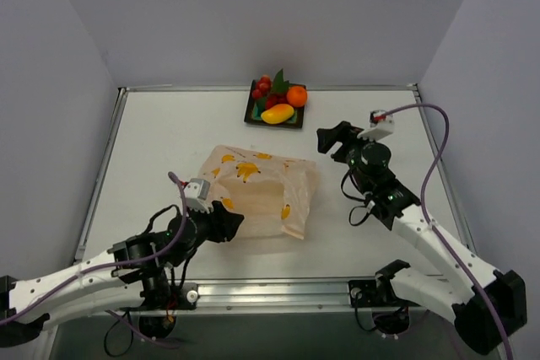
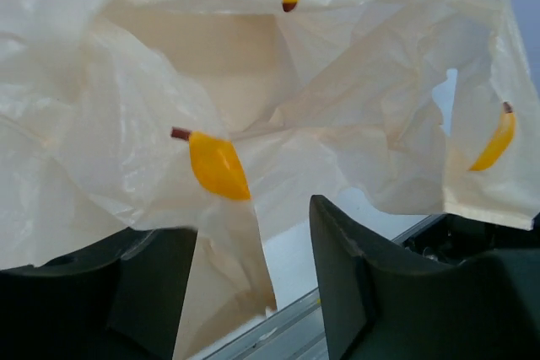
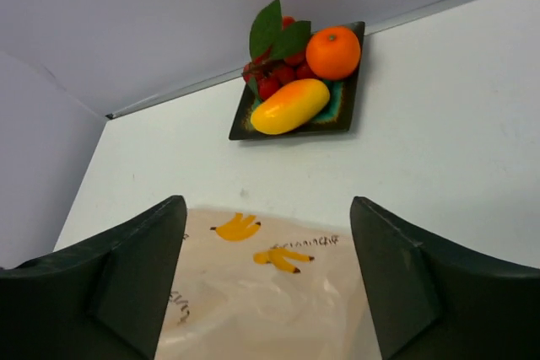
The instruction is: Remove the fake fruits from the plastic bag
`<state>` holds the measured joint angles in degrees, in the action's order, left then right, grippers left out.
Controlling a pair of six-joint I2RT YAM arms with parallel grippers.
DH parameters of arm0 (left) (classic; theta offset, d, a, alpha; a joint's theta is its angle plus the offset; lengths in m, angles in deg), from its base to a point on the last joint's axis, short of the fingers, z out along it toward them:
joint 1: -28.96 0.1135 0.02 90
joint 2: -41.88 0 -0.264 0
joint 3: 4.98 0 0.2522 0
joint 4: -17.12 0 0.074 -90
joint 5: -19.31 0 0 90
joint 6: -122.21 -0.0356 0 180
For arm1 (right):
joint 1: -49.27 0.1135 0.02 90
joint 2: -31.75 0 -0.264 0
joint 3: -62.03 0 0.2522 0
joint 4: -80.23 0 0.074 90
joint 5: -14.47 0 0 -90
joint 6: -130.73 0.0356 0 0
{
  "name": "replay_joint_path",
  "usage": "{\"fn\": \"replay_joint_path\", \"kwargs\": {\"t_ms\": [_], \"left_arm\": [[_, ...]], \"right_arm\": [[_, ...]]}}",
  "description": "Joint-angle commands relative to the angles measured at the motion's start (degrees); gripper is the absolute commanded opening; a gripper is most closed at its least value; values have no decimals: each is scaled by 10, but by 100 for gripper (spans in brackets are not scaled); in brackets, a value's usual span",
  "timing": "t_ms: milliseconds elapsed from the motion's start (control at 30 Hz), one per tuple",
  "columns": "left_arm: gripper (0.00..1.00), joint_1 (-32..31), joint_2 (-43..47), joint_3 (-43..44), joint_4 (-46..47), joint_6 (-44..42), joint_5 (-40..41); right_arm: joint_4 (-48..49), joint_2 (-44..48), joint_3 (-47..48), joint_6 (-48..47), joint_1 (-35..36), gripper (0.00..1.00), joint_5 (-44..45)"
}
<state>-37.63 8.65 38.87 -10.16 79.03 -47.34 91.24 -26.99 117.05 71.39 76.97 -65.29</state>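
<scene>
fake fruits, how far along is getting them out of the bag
Done: the orange, mango and grape cluster all sit on the tray, clear of the plastic bag. In hand: the left gripper stands open around a fold of the bag; the right gripper is open and empty. Left: apparently nothing, the bag interior in view looks empty.

Square dark tray [image 1: 297,121] with teal centre sits at the far edge of the surface [image 1: 160,141], roughly mid-width and slightly skewed to that edge. Surface is white, matte, metal-framed. Aluminium rail [image 1: 278,291] runs along the near edge. Plain pale grey walls [image 1: 253,14] stand left, far and right.
</scene>
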Motion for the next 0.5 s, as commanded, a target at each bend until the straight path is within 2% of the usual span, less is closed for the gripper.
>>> {"fn": "replay_joint_path", "kwargs": {"t_ms": [0,33,100,133,200,233,267,467], "left_arm": [[55,-3,47,31,-78,-16,42],[60,-3,54,42,-87,-20,49],[71,-3,62,54,-108,-39,53],[74,-3,60,70,-115,-47,58],[94,-2,55,88,-135,-69,64],[98,-2,54,106,-147,-78,67],[95,-2,51,115,-151,-94,73],[94,-2,49,178,-186,-146,102]], "right_arm": [[-48,84,-30,10,9,77,62],[-60,106,-35,9,10,86,62],[-97,165,-46,10,11,91,73],[-109,202,-50,11,12,96,79],[-142,233,-62,12,14,100,88],[-153,255,-64,12,15,100,91],[-172,262,-65,12,14,100,89],[-194,295,-73,19,16,100,73]]}}
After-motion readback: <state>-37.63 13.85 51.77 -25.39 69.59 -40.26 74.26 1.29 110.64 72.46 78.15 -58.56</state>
